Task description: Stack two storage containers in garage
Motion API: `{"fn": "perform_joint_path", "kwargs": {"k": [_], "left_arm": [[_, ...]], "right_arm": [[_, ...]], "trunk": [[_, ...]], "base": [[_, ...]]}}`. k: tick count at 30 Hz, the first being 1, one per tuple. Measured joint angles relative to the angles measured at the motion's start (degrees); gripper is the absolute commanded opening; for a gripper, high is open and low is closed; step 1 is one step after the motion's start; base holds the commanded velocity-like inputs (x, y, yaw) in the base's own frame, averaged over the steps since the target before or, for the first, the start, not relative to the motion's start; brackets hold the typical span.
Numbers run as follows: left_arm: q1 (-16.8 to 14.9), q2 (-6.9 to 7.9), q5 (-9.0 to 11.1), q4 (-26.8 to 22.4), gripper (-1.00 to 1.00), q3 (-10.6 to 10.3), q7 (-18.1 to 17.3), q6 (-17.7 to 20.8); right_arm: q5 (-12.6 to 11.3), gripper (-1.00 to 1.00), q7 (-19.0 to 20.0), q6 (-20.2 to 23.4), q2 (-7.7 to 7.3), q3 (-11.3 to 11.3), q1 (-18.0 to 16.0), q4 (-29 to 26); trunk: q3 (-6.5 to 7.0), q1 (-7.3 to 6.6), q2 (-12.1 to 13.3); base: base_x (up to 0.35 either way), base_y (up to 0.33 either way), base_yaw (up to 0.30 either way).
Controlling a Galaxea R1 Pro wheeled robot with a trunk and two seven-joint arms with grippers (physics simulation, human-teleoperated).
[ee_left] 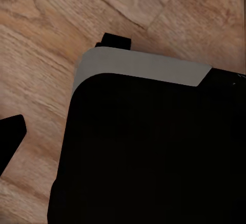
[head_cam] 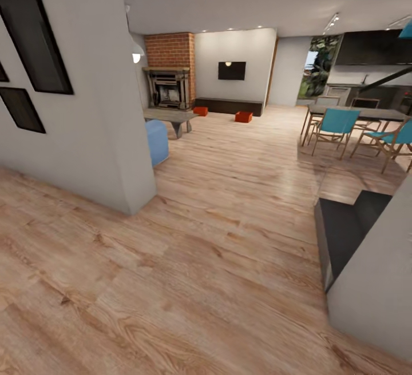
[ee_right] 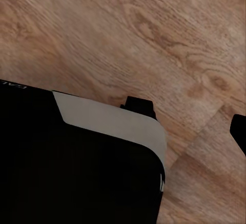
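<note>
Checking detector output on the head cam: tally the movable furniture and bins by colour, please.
Orange-red storage containers: 2, one by the fireplace, one in front of the dark low cabinet
Teal dining chairs: 2, and
Light blue ottoman: 1
Grey low table: 1
Total: 6
</note>
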Motion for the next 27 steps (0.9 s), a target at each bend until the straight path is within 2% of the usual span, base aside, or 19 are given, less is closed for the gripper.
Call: {"fn": "perform_joint_path", "kwargs": {"k": [15,27], "left_arm": [[0.0,0.0,0.0,0.0,1.0,0.0,0.0,0.0],[0.0,0.0,0.0,0.0,1.0,0.0,0.0,0.0]], "right_arm": [[0.0,1.0,0.0,0.0,0.06,0.0,0.0,0.0],[0.1,1.0,0.0,0.0,0.23,0.1,0.0,0.0]], "trunk": [[0.0,0.0,0.0],[0.0,0.0,0.0]], "base": [[0.251,0.181,-0.281],[0.251,0.181,-0.039]]}}
